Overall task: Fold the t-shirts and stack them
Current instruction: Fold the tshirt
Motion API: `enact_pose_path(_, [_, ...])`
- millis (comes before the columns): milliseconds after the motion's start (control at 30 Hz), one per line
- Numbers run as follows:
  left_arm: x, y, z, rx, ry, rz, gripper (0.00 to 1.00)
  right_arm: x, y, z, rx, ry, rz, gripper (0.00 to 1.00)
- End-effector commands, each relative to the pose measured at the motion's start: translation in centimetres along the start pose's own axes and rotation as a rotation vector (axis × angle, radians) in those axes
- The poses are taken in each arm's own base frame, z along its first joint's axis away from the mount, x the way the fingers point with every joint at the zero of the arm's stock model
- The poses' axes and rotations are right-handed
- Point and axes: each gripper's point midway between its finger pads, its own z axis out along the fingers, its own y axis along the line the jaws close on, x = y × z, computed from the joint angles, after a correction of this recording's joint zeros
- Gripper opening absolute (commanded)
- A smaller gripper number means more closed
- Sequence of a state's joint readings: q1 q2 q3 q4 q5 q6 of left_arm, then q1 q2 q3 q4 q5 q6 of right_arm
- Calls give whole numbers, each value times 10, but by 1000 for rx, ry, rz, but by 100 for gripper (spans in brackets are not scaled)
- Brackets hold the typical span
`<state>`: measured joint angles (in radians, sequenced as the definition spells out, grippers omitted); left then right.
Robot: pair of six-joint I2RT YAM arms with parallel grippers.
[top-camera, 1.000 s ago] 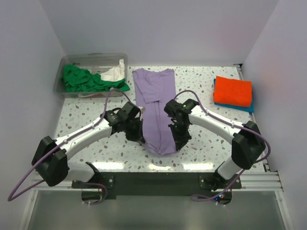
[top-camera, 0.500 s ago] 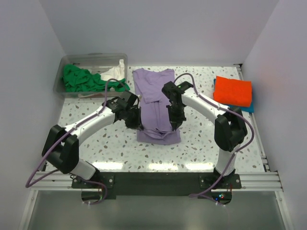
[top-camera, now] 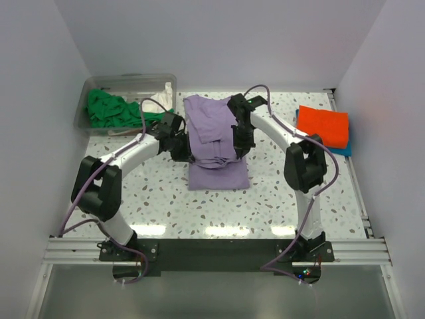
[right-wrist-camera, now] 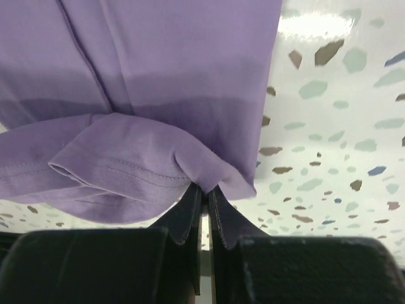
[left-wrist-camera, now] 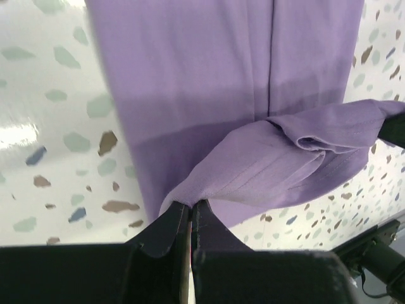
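Observation:
The lavender t-shirt (top-camera: 214,136) lies lengthwise on the speckled table, its near end lifted and doubled back over the middle. My left gripper (top-camera: 190,154) is shut on the left corner of that hem (left-wrist-camera: 190,204). My right gripper (top-camera: 238,151) is shut on the right corner (right-wrist-camera: 204,189). The held hem hangs in a sagging fold (left-wrist-camera: 297,152) above the flat part (right-wrist-camera: 164,57). An orange t-shirt (top-camera: 323,125) lies folded on a blue one (top-camera: 344,150) at the right. Green (top-camera: 109,109) and white (top-camera: 157,102) shirts sit crumpled in the tub.
A clear plastic tub (top-camera: 126,84) stands at the back left of the table. White walls close in the left, back and right sides. Bare speckled table (top-camera: 219,209) shows between the lavender shirt and the near edge.
Both grippers have carried the near hem of the lavender shirt away from me, over its middle. The shirt now lies shorter, with only its near part folded back.

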<state>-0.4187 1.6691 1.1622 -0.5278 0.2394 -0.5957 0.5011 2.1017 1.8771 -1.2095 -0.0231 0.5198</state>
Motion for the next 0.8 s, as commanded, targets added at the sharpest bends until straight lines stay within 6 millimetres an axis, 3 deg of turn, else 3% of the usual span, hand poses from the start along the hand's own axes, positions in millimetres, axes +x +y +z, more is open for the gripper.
enact_pose_path(0, [-45,-12,1,64,-98,41,0,-26,-2,-3,-4,-56,-1,0])
enact_pose_path(233, [-81,4,15,57,-128,12,0,-57,-14,9,-5,-77,33,0])
enact_pose_path(633, [-104,18,46,78,-116,7,0,-99,-16,33,-43,-104,38,0])
enact_pose_path(667, [-106,19,49,77,-116,5,1,-101,-14,35,-49,-106,36,0])
enact_pose_path(767, [-115,15,50,89,-138,15,16,-108,-12,39,-68,-110,42,0])
